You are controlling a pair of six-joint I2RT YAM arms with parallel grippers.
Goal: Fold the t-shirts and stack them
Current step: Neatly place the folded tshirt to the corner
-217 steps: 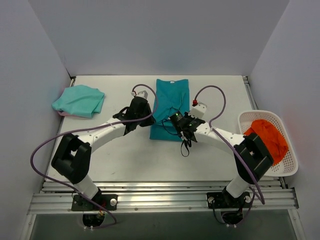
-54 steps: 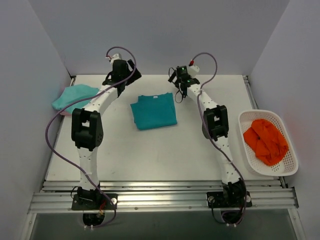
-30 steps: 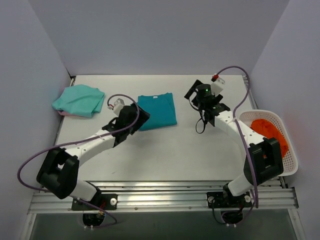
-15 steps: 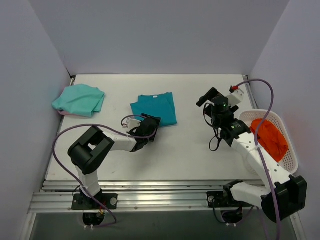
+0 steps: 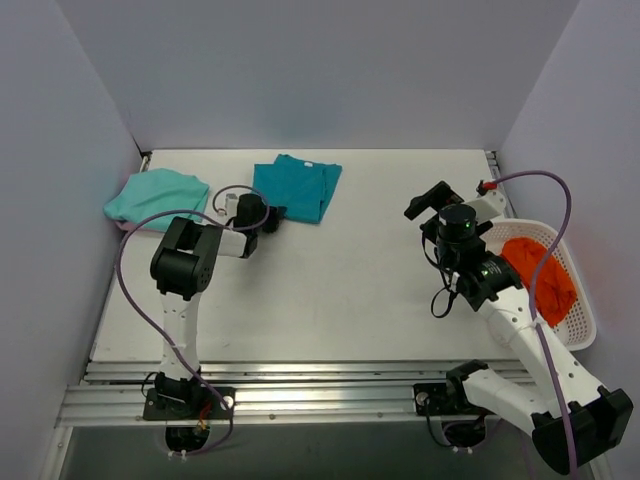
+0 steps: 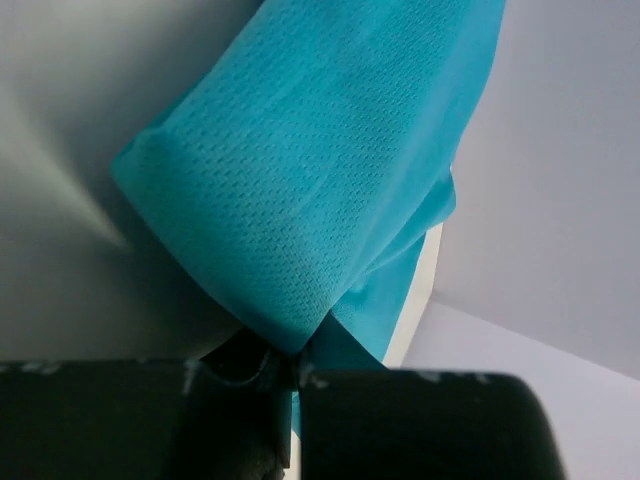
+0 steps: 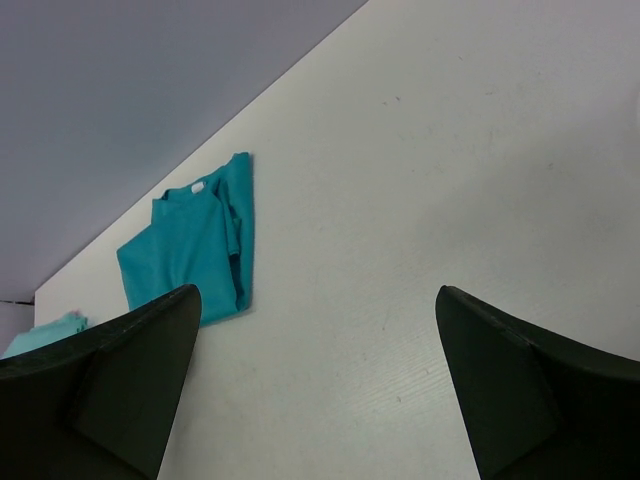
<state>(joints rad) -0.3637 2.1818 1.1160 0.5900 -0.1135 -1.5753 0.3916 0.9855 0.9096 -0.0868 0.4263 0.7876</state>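
The deep teal t-shirt lies folded at the back middle of the table, turned a little askew. My left gripper is at its near-left corner, shut on the cloth. In the left wrist view the teal t-shirt runs up from the pinch between the jaws of the left gripper. The paler mint t-shirt lies folded at the far left edge. My right gripper hovers over the right side, open and empty. In the right wrist view the right gripper frames bare table, with the teal t-shirt far off to the left.
A white basket with an orange cloth in it stands at the right edge, just beside the right arm. Walls close the table on the left, back and right.
The left gripper has shut on the teal t-shirt's corner, and the shirt has shifted back and to the left, toward the mint one. The right arm has drawn slightly to the right.
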